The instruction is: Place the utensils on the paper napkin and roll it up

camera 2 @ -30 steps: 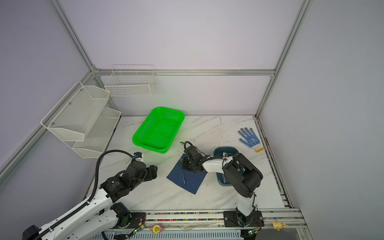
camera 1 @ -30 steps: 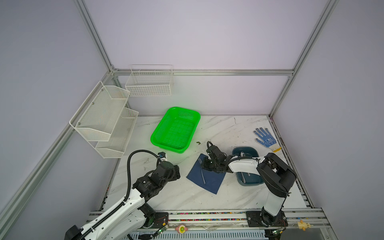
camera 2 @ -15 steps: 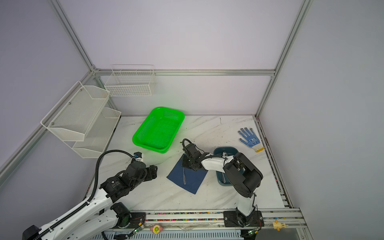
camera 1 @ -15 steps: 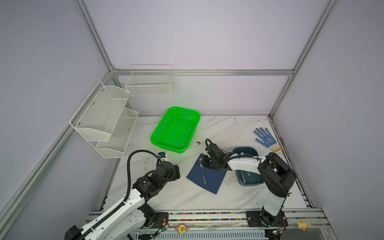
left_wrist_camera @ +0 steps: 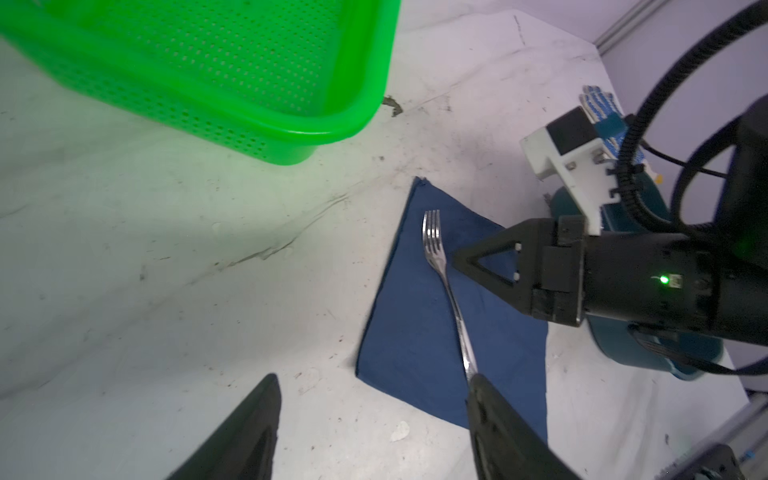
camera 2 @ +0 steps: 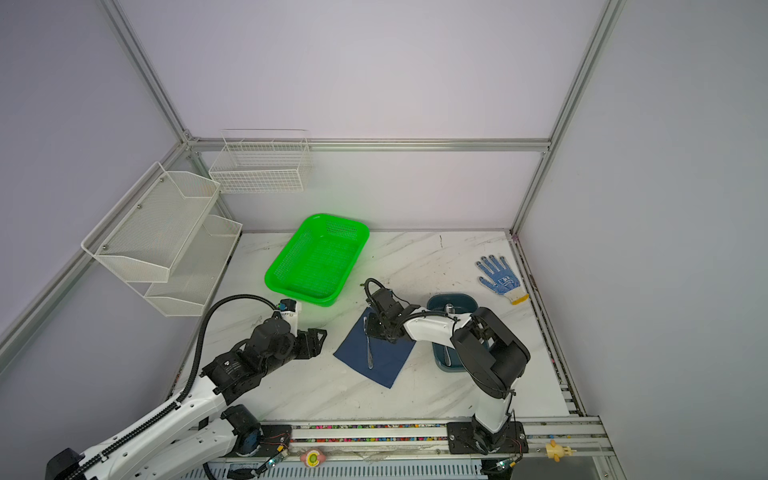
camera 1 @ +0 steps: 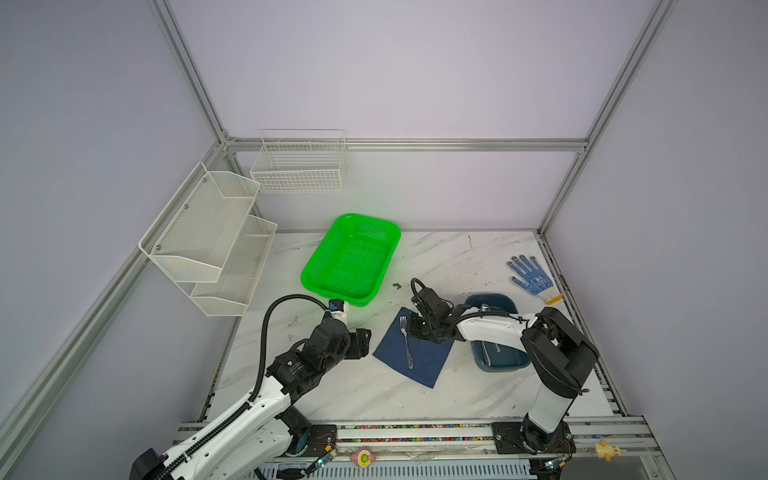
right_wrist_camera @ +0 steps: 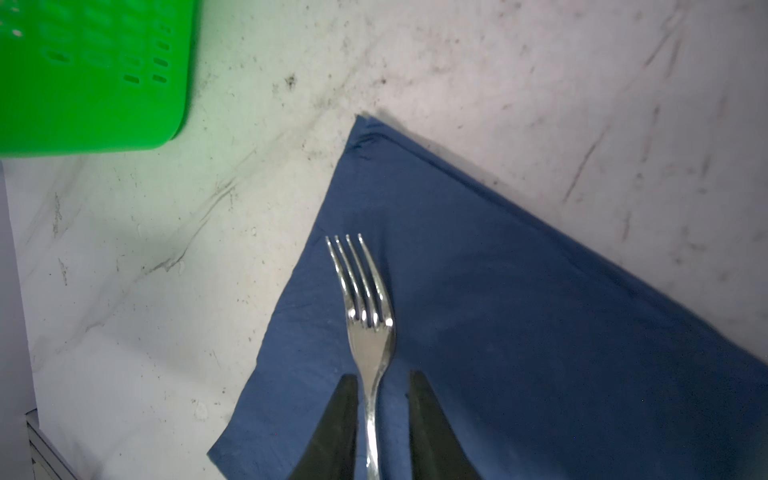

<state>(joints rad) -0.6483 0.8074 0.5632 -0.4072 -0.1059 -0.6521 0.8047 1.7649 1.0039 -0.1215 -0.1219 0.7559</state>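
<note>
The fork (right_wrist_camera: 368,328) lies flat on the paper napkin (right_wrist_camera: 498,311), tines towards the napkin's far corner and the green basket (camera 1: 365,217); in both top views it runs lengthwise along the napkin's left half (camera 1: 406,340) (camera 2: 369,345). The right gripper (right_wrist_camera: 382,376) is low over the napkin with its jaws slightly parted either side of the fork's neck; a thin gap shows on each side, so nothing is pinched. The left gripper (left_wrist_camera: 374,376) has its jaws spread wide and empty, above the bare desk (camera 1: 374,399) just beside the napkin's left edge. The napkin lies spread on the desk between the basket and the dark teal tray (camera 1: 505,300); the other utensils (camera 1: 486,355) are in that tray, partly hidden by the right arm. A blue-dotted work glove (camera 1: 532,278) lies well apart, near the far right edge.
</note>
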